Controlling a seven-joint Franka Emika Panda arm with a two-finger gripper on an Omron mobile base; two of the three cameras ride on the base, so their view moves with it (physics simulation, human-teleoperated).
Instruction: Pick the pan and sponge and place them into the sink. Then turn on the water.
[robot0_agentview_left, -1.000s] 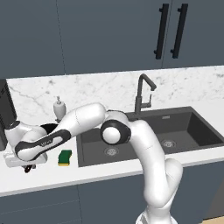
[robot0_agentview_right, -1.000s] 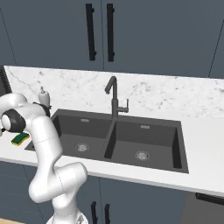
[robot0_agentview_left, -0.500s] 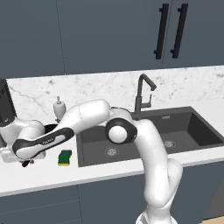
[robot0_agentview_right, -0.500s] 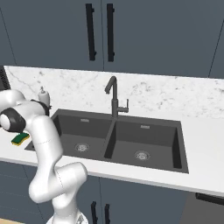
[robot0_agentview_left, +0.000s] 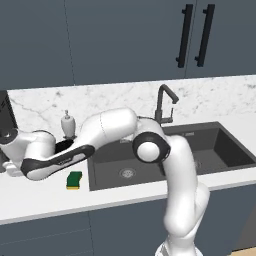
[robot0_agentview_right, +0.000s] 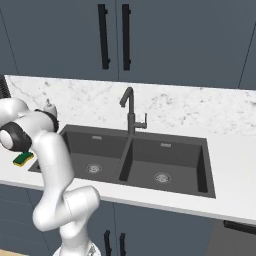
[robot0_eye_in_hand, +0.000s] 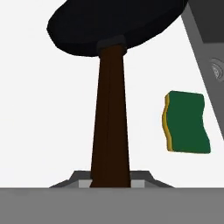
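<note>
In the hand view my gripper is shut on the long reddish-brown handle of the black pan, which lies straight ahead of the jaws over the white counter. The green and yellow sponge lies flat on the counter beside the handle, apart from it. In the base views the sponge sits just left of the dark double sink. My arm stretches far left over the counter, its forearm above the sponge. No water comes from the tap.
A white soap dispenser stands behind the sponge by the marble backsplash. A tall dark appliance is at the far left edge of the counter. Dark cabinets hang above, and the counter's front edge runs close below the sponge.
The hand has shifted a little left and up while the elbow swung right. The sponge has not moved.
</note>
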